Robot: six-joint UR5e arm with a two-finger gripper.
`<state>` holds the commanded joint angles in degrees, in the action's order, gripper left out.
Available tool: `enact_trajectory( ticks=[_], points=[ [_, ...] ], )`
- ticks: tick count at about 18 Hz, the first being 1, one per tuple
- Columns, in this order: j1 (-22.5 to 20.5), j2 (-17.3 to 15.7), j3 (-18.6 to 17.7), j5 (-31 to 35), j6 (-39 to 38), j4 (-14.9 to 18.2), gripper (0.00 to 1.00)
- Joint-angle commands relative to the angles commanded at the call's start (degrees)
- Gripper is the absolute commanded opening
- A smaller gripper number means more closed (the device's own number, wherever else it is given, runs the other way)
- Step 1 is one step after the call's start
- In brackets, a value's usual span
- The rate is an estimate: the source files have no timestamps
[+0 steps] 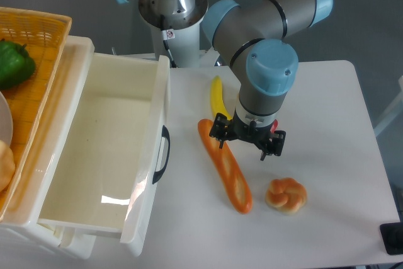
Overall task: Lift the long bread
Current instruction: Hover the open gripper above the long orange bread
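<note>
The long bread [228,171] is a slim orange-brown loaf with paler slash marks, lying on the white table [327,111] and running from upper left to lower right. My gripper [243,145] hangs well above its upper half with its fingers spread. One finger [221,141] is over the loaf and the other [265,150] is off to its right. The gripper is open and holds nothing.
A yellow banana [217,97] lies just behind the loaf, partly under the arm. A small knotted golden bun [286,194] sits to the loaf's right. A large white open bin [101,155] with a black handle stands at left, next to a yellow basket [31,36] holding a green pepper [14,62].
</note>
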<state>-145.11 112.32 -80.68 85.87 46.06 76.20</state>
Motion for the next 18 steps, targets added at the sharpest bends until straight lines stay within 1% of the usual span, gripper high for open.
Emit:
enact_trajectory(
  ticks=[5, 7, 10, 12, 14, 15, 18],
  points=[
    [-0.1, 0.0, -0.3, -0.3, -0.4, 0.0, 1.00],
    [0.0, 0.0, -1.6, -0.4, -1.8, -0.6, 1.00],
    [0.2, 0.4, -3.2, -0.4, -2.0, -4.3, 1.00],
    [0.3, 0.5, -3.3, -0.4, -2.0, -4.7, 1.00],
    [0.4, 0.5, -4.9, -0.1, -2.5, -4.8, 1.00],
    [0.4, 0.3, -6.4, -0.1, -3.5, -5.0, 1.00],
    [0.4, 0.4, -9.6, -0.2, -7.4, -8.0, 1.00]
  ],
)
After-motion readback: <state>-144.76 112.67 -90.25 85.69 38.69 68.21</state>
